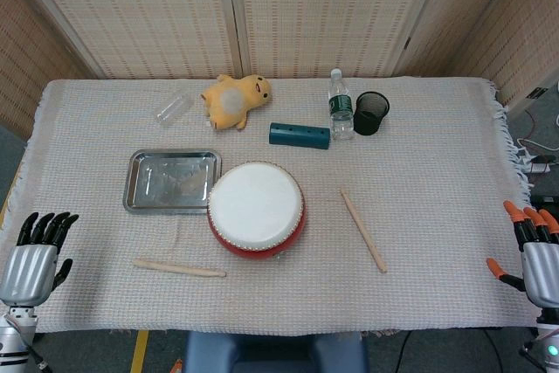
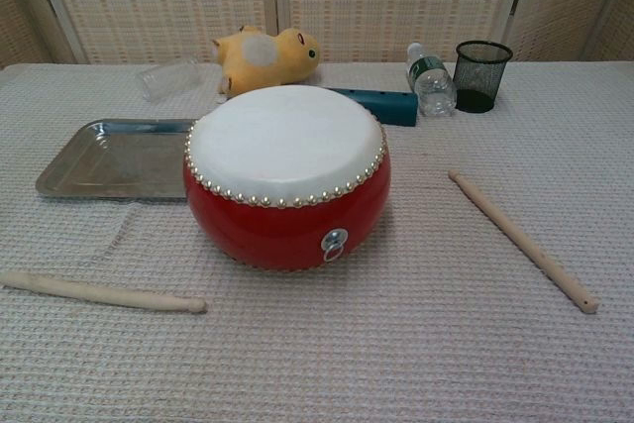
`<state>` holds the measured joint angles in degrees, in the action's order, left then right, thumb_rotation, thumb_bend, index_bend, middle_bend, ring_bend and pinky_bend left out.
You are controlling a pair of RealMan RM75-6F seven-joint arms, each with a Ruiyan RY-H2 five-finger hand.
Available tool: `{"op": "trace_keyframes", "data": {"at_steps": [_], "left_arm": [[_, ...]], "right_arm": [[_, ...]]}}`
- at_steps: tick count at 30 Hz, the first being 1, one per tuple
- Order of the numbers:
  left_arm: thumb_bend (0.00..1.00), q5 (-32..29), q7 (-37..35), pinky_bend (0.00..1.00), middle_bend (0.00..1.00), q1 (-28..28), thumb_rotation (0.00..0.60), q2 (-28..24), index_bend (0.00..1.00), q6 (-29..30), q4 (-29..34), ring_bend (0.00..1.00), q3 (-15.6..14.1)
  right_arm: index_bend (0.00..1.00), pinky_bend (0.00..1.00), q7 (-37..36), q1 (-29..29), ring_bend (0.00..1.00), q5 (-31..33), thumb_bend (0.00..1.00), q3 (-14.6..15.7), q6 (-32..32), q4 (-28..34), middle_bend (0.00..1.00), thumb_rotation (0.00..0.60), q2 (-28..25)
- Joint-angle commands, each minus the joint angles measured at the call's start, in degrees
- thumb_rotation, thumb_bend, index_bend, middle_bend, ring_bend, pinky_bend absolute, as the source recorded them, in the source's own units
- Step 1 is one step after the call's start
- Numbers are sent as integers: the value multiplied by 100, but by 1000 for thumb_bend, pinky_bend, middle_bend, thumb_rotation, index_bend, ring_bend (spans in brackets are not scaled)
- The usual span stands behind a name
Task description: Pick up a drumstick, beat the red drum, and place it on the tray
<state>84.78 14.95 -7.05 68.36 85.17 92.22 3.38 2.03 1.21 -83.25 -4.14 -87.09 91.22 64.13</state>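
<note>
Drum [image 1: 257, 208] red, mid-table, touching nothing. Tray [image 1: 140, 183] just left of it, near but apart. Drumsticks flat on cloth: one [image 1: 362, 229] right of drum w/ open room around, other [image 1: 179, 267] front-left nr table's front edge. Left hand [image 1: 35, 251] & right hand [image 1: 534, 246] at front corners, fingers apart, holding nothing.

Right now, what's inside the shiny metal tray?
The metal tray holds no objects, only reflections on its bare bottom. In the chest view, the red drum hides the tray's right end; the head view shows nothing there either.
</note>
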Motion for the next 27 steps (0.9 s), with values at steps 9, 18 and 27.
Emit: {"op": "trace_keyframes", "data": {"at_steps": [9, 18, 27], "left_arm": [[272, 89, -187, 80, 157, -33, 600, 9, 207, -51, 10, 122, -55], [342, 435, -400, 89, 189, -228, 600, 7, 332, -261, 123, 141, -155], [385, 404, -266, 92, 279, -769, 600, 341, 439, -1311, 267, 166, -288]], "right_arm": [[0, 88, -61, -31, 19, -68, 197, -7, -80, -47, 151, 600, 10], [0, 88, -111, -12, 19, -129, 197, -34, -94, -57, 151, 600, -60], [0, 88, -209, 15, 19, -173, 197, -32, -60, -102, 143, 600, -71]]}}
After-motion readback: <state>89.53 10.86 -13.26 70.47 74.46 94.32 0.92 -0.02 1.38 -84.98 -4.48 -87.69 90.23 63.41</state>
